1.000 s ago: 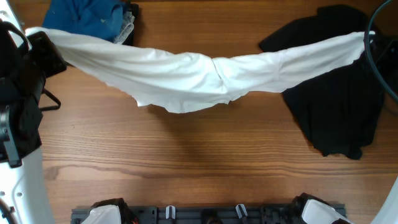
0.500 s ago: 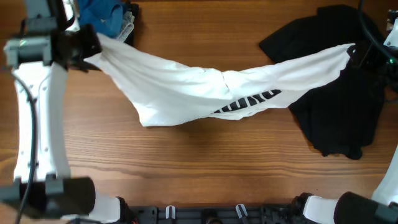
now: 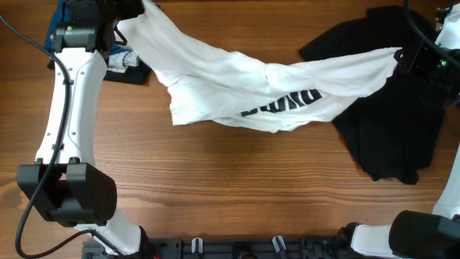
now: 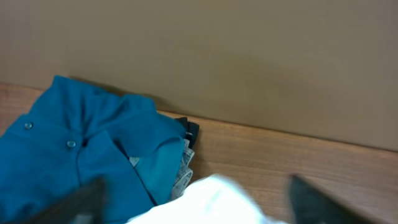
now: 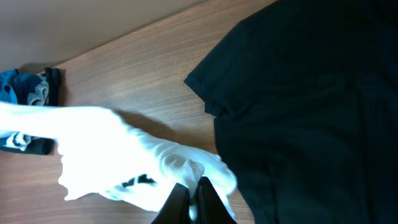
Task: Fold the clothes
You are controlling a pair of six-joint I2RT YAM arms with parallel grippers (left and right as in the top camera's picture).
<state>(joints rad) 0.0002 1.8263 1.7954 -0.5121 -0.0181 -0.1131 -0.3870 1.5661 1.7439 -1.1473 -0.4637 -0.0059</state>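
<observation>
The white shirt (image 3: 237, 90) with black lettering is stretched across the far half of the table, its right end over the black garment (image 3: 392, 122). At the far left corner my left gripper (image 3: 133, 11) is open. In the left wrist view its fingers (image 4: 314, 202) stand wide apart with a bunch of the white shirt (image 4: 211, 199) between them, and I cannot tell whether they touch it. My right gripper (image 5: 194, 199) is shut on a pinch of the white shirt (image 5: 106, 149) beside the black garment (image 5: 311, 106). In the overhead view the right gripper (image 3: 406, 61) is at the far right.
A folded blue garment (image 4: 74, 149) with grey-patterned and black pieces under it lies at the far left corner, just beneath the left gripper. A wall runs behind the table's far edge. Bare wood (image 3: 237, 187) fills the near half.
The left arm swung to the far left corner, carrying the shirt's left end, and its jaws opened. The shirt turned, showing black lettering. The right gripper kept its hold.
</observation>
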